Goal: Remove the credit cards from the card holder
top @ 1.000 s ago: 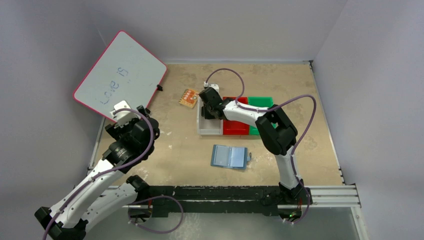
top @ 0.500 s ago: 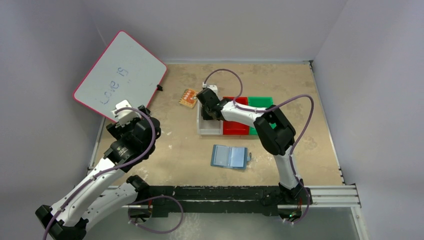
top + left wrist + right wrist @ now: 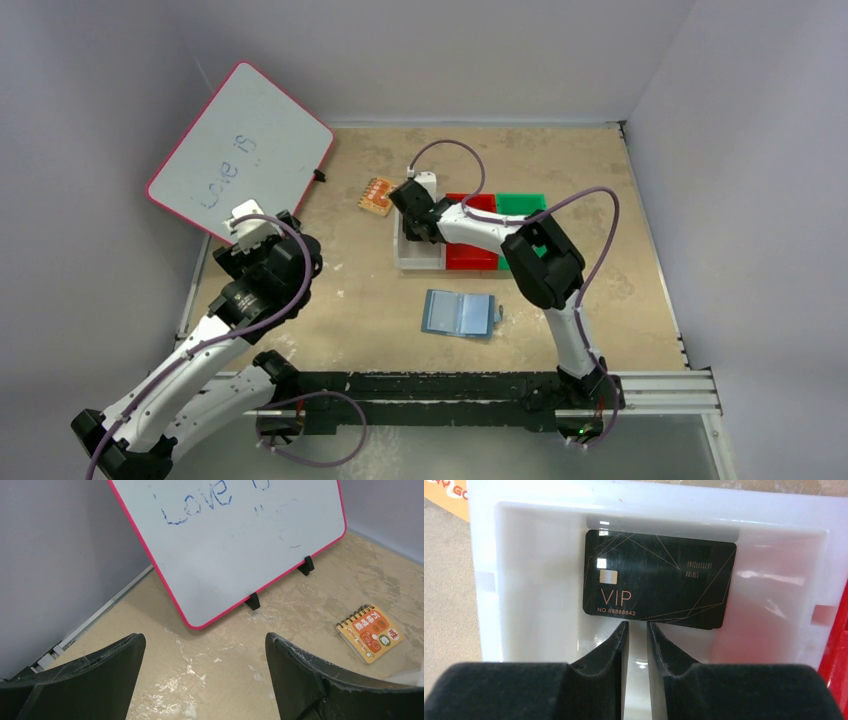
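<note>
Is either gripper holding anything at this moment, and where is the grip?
Nothing is held. The black card lies flat in the white bin, just beyond the right gripper, whose jaws are barely parted. The left gripper is open, empty.

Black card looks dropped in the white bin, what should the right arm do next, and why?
Probably lift the right claw straight up out of the white bin and move toward the card holder: the black card lies flat, clear of the barely parted claw, and the holder lies open.
</note>
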You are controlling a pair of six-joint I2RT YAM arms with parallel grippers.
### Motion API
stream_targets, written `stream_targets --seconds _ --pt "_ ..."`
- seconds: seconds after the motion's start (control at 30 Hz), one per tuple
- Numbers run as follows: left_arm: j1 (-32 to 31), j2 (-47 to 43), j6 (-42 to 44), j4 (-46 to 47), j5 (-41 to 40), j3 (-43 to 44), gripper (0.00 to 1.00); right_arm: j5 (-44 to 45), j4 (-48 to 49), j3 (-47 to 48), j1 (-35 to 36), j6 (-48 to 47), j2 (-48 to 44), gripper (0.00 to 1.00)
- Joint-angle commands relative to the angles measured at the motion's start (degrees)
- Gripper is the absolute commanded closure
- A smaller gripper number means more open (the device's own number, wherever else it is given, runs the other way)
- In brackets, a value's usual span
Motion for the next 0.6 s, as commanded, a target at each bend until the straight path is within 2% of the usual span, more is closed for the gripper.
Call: stream_targets --seconds 0.0,0.33,0.43,0.57 --pt "0.43 -0.01 0.29 0.76 -0.81 2.18 0.09 4.03 -1.51 1.92 -0.15 0.66 1.44 0.77" --pt "0.45 -0.27 0.26 0.74 -0.84 2.14 0.09 4.93 -1.13 1.55 -0.10 -0.25 -0.53 0.76" --pt "0.41 -0.06 0.32 0.88 -0.64 2.18 0.09 1.85 1.22 -0.36 0.01 -2.32 -4.60 0.71" --pt "0.49 0.21 0.45 0.80 -0.48 2.18 0.09 -2.49 5.18 -2.81 0.22 -6.04 -11.86 0.58"
